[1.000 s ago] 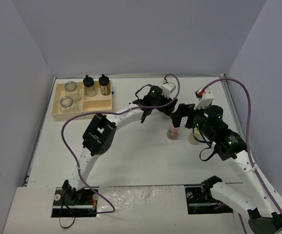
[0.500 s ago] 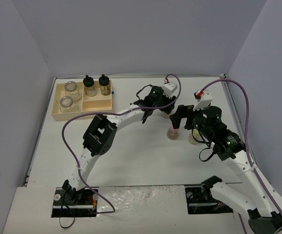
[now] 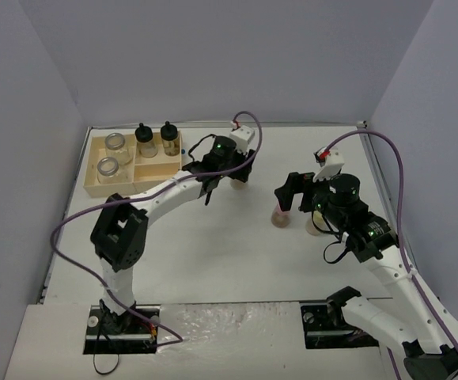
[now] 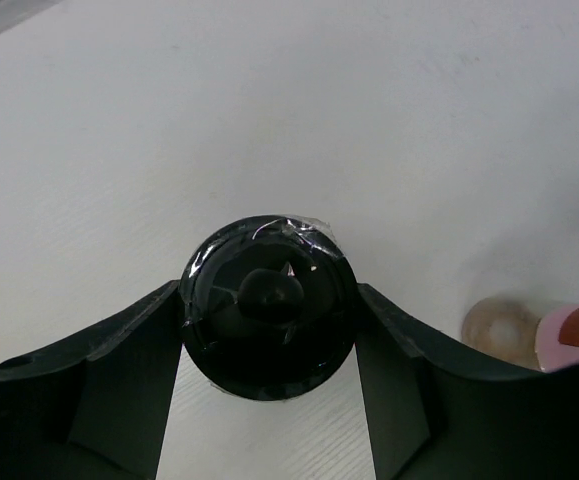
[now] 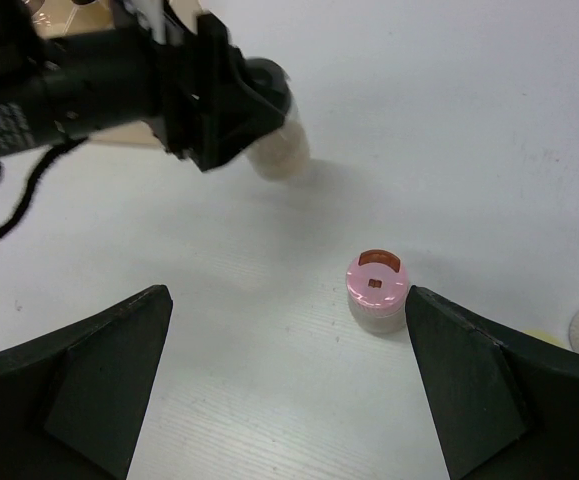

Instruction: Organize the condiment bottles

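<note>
The left gripper [image 4: 269,303] is clamped around a black-capped jar [image 4: 267,335] right of the wooden tray [image 3: 94,187], which holds 4 other jars [image 3: 115,143], while the right gripper [image 5: 287,300] hangs wide open over the desk [image 3: 213,253] near the upright pink-capped jar [image 5: 376,288].

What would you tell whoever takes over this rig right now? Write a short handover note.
Left gripper: shut on a black-capped bottle, right of the tray.
Right gripper: open, over the pink-capped bottle.
Done: four bottles stand in the wooden tray.
Left: tray the held bottle, the pink-capped one and a pale bottle half hidden by the right arm.
</note>
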Controlling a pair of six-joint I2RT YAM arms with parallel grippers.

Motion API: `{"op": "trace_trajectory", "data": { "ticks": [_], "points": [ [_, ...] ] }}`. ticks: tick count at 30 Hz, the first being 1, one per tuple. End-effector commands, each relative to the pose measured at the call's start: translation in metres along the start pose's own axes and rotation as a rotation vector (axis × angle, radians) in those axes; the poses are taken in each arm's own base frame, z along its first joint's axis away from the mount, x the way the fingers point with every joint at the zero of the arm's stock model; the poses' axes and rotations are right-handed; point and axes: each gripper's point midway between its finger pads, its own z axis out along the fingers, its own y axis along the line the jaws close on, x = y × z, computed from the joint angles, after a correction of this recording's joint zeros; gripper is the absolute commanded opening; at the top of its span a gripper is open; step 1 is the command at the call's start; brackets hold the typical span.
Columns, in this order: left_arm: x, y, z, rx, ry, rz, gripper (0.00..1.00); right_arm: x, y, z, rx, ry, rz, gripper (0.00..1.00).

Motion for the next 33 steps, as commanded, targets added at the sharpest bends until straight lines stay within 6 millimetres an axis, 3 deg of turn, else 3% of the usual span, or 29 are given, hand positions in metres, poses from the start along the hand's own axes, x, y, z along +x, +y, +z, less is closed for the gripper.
{"op": "trace_trajectory", "data": {
  "ticks": [1,4,7,15,24,33],
  "points": [
    [-0.106,0.074,-0.085,-0.188,-0.282,-0.113,0.0,-0.039,0.017,0.001,-0.066,-0.109,0.012,1.0],
    [-0.102,0.129,-0.113,-0.315,-0.291,-0.19,0.0,-0.037,0.019,0.006,-0.074,-0.095,0.011,1.0],
    [-0.098,0.165,-0.125,-0.4,-0.289,-0.207,0.0,-0.036,0.021,0.008,-0.087,-0.088,0.006,1.0],
    [-0.095,0.254,-0.134,-0.546,-0.302,-0.268,0.0,-0.034,0.02,0.01,-0.085,-0.085,-0.001,1.0],
    [-0.089,0.312,-0.131,-0.621,-0.31,-0.299,0.0,-0.034,0.016,0.008,-0.068,-0.093,0.001,1.0],
    [-0.071,0.341,-0.124,-0.663,-0.28,-0.293,0.0,-0.033,0.014,0.01,-0.057,-0.092,0.002,1.0]
  ]
}}
